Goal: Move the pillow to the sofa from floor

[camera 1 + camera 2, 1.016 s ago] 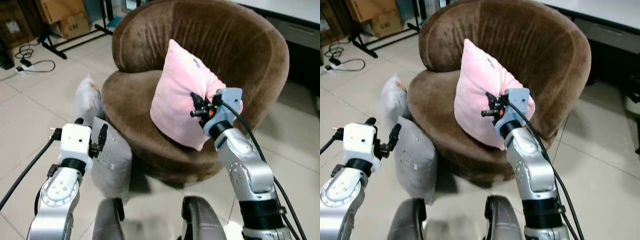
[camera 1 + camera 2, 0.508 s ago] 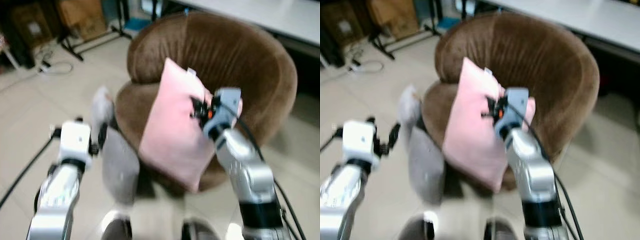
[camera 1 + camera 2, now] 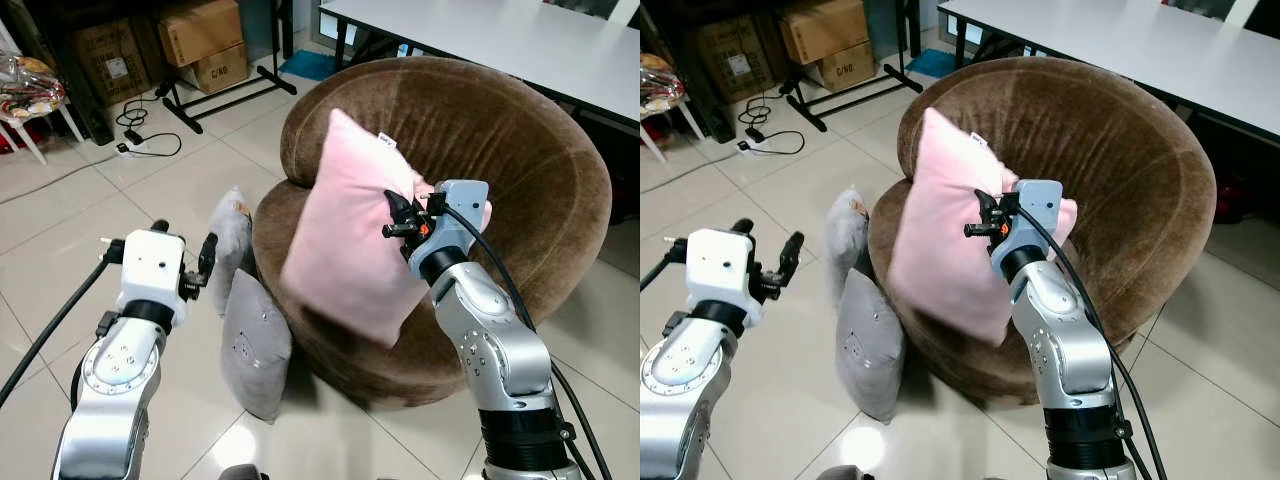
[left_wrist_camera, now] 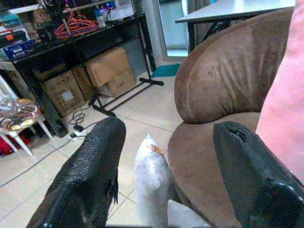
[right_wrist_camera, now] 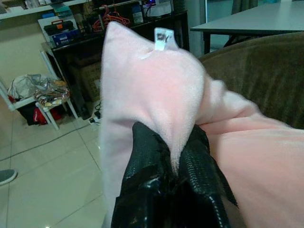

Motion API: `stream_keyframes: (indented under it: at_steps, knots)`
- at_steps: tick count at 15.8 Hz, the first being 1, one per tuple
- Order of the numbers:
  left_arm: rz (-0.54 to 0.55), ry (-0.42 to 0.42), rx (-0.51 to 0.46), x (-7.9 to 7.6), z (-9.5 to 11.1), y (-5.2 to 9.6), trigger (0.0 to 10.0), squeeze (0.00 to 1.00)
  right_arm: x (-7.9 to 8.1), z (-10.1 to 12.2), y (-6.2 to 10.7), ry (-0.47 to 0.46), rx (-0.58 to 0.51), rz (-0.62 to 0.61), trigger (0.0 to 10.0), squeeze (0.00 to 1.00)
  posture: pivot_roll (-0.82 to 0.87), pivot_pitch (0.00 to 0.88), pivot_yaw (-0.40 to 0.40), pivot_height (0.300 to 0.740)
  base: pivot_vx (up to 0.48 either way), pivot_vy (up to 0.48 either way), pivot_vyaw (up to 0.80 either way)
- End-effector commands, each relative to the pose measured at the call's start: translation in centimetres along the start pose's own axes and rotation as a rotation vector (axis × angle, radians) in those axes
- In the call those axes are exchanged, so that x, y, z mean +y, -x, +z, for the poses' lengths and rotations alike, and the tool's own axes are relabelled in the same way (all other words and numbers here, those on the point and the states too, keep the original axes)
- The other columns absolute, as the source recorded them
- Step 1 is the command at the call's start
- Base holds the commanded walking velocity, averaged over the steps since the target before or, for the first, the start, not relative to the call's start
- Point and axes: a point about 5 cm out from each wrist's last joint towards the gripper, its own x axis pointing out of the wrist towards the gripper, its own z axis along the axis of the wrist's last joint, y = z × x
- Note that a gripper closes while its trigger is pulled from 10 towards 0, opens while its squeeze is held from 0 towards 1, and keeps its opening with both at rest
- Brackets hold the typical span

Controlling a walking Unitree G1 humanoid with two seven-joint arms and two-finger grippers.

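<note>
Centre of the head views: the pink pillow (image 3: 350, 240) hangs tilted in front of the brown sofa (image 3: 500, 130), above the seat's front edge. Its long axis runs from a pointed top corner, directed up toward the sofa's back, down to a lower corner that overhangs the seat rim toward the floor. The fabric is plain pale pink, soft and plush, gathered into folds where it is gripped; a small white tag sits near the top corner.

Right of centre: the right gripper (image 3: 392, 215) has its jaws closed tightly on a pinched fold of the pillow's right edge. The right wrist view shows this clamp close up, both black fingers (image 5: 147, 156) pressed into the fold, with the tag's printing too small to read.

Lower left: the left gripper (image 3: 183, 257) hovers with jaws spread apart, holding nothing. Its wrist view looks between its fingers at a silver-grey cushion (image 4: 152, 180) standing on the floor against the sofa base. A second grey cushion (image 3: 255, 345) leans beside it in the head views.
</note>
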Motion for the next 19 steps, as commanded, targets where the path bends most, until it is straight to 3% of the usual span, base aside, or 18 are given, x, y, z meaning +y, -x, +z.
stream_keyframes:
  at_steps: [1,10,19]
  knots:
    - [0.004,0.003,0.011,-0.02,-0.23,-0.03,10.0,0.0,0.1,1.42,0.25,0.006,-0.068,0.008,10.0,0.0,-0.08,0.0,-0.009,0.74,0.0,-0.33,0.0]
    - [0.01,-0.008,0.008,0.17,-0.2,0.09,10.0,0.0,0.41,1.42,0.09,-0.008,-0.072,0.005,10.0,0.0,-0.07,0.0,-0.016,0.74,0.0,-0.474,0.0]
    - [0.002,-0.004,-0.004,-0.07,0.03,0.03,10.0,0.0,0.79,2.23,-0.28,0.014,-0.092,0.001,10.0,0.0,-0.08,0.0,-0.004,0.74,0.0,0.0,0.0]
